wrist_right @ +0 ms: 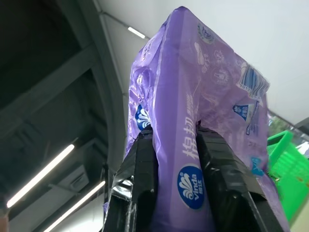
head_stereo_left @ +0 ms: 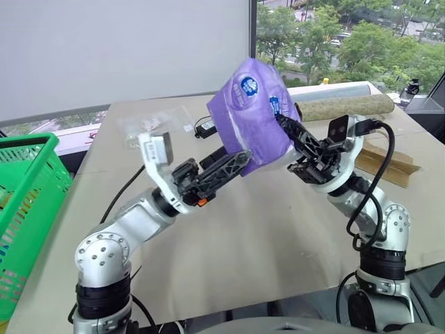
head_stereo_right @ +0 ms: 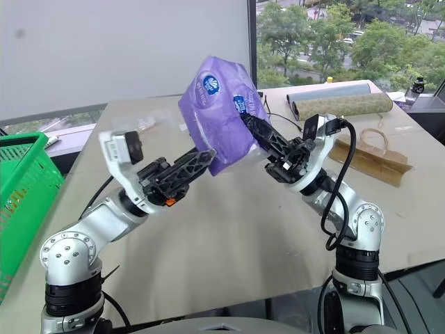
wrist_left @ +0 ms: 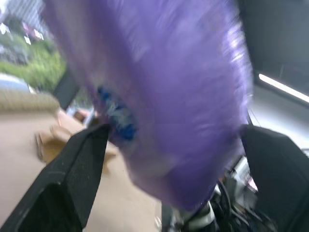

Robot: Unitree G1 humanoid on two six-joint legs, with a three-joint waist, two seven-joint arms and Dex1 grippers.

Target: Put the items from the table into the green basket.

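Left eye view: beige table (head_stereo_left: 264, 229) beneath a tree-facing window (head_stereo_left: 348, 38).

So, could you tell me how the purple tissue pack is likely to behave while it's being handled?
Probably soft: the tissue pack pinches in where the right gripper is shut on it. Likely light for its bulk, since a pinch on one edge holds it above the table. Its glossy wrap might slip as the open left gripper closes.

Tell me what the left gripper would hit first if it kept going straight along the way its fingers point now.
Most likely the purple tissue pack. The left gripper points up toward its lower edge, fingers spread wide with the pack between them in the left wrist view. The right gripper pinches the pack aloft. Exact depth is unclear.
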